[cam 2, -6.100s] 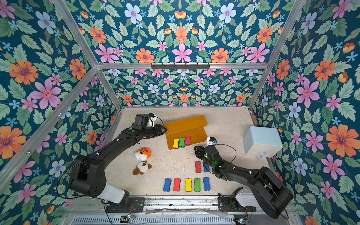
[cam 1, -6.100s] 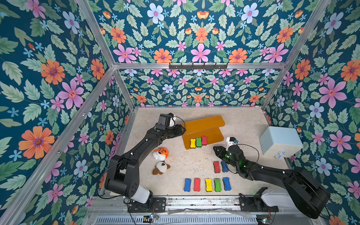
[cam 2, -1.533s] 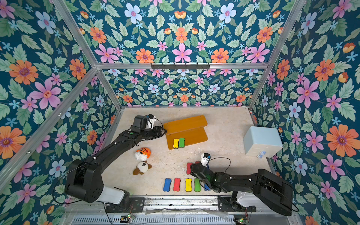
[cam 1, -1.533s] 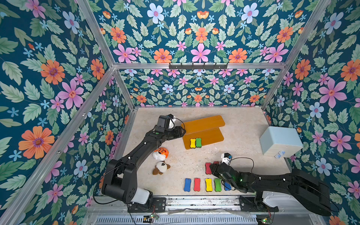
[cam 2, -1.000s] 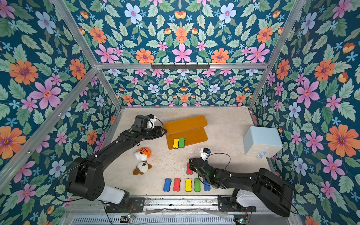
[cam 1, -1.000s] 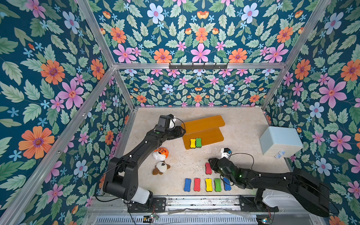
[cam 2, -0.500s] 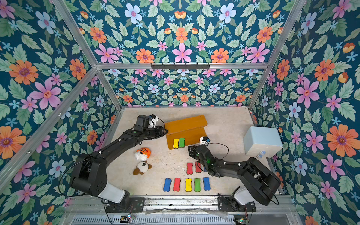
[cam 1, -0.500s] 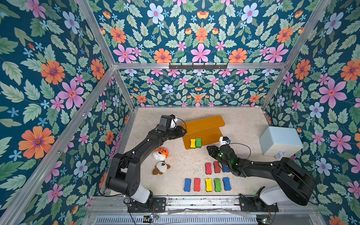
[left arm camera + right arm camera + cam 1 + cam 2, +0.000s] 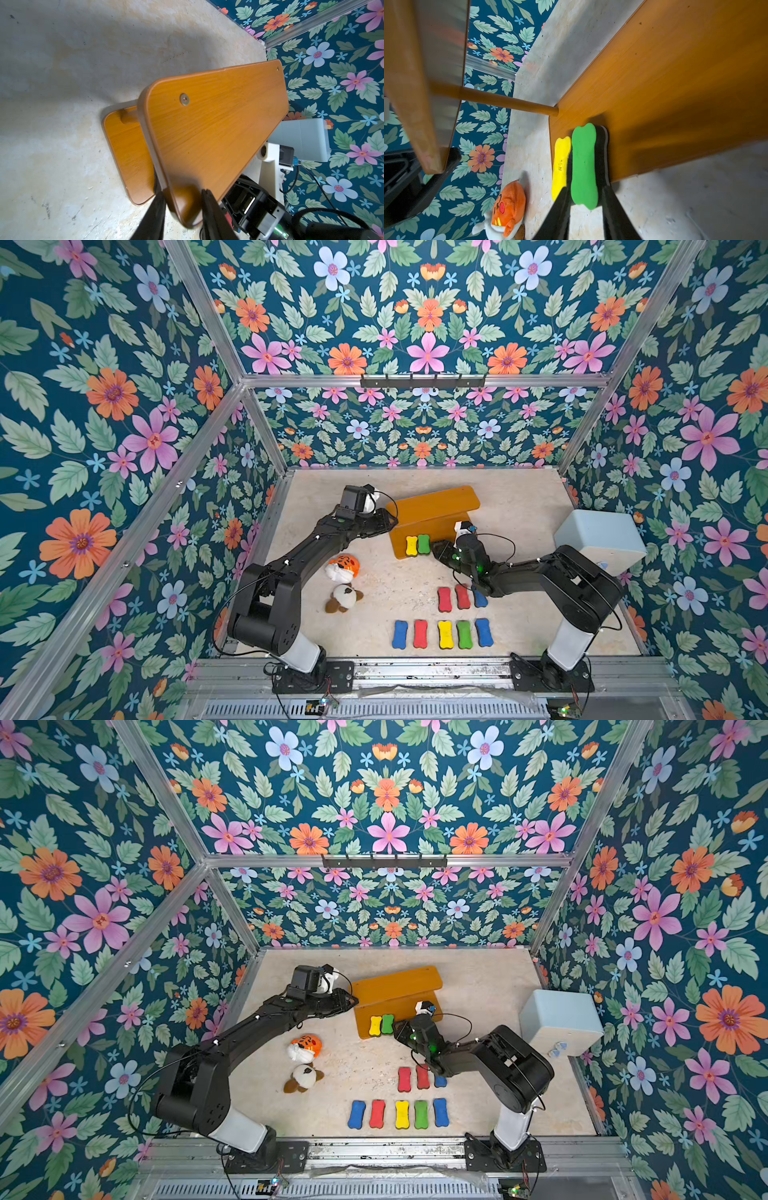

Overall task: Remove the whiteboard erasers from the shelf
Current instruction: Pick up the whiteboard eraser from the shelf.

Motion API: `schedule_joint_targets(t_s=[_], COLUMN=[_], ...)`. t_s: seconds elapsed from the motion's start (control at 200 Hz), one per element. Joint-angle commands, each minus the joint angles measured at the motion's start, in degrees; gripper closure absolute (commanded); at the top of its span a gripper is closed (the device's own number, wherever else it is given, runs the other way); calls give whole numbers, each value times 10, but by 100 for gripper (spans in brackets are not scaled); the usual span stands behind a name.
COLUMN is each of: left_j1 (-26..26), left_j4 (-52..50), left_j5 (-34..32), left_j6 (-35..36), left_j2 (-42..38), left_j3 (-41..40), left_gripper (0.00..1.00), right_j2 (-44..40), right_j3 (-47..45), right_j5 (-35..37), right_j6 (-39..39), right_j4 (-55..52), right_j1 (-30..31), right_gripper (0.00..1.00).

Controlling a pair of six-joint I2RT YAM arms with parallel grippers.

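10 erasers (image 9: pixel 444 634) show in both top views: 3 blue, 3 red, 2 yellow and 2 green. 8 lie on the table (image 9: pixel 519 497), in a front row of 5 (blue, red, yellow, green, blue) and, behind it, a row of 3 (red, red, blue). That last blue one is partly hidden by the right arm. The other 2, the yellow eraser (image 9: pixel 411 546) (image 9: pixel 560 166) and the green eraser (image 9: pixel 423 544) (image 9: pixel 583 164), lie side by side and touching on the lower board of the shelf (image 9: pixel 432 502) (image 9: pixel 218 124), by its front left corner. Every eraser's long axis runs front to back, parallel to its neighbours. The shelf's long axis runs left to right, slightly slanted. The left gripper (image 9: pixel 389 524) (image 9: pixel 182 195) is clenched on the left corner of the shelf's upper board. The right gripper (image 9: pixel 434 547) (image 9: pixel 585 188) has 1 finger along each long side of the green eraser's near end; I cannot tell whether they squeeze it. 2 plush toys (image 9: pixel 345 566) lie left of the rows, and 1 pale blue box (image 9: pixel 598 539) sits at the right edge.
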Motion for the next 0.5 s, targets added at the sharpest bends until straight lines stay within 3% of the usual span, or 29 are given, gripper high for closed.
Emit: schedule_joint_targets(t_s=[0.0, 0.495], left_j1=[0, 3], left_j4=[-5, -8], left_j5=[1, 4], left_j6=[13, 17], left_j2=[2, 0], left_j3=[6, 4], left_gripper=[66, 65], right_j2=[9, 52], right_j3=[8, 45], right_j5=[-6, -12], right_j6=[-10, -18], right_j4=[19, 9], right_j1=[-2, -7], right_gripper=[68, 67])
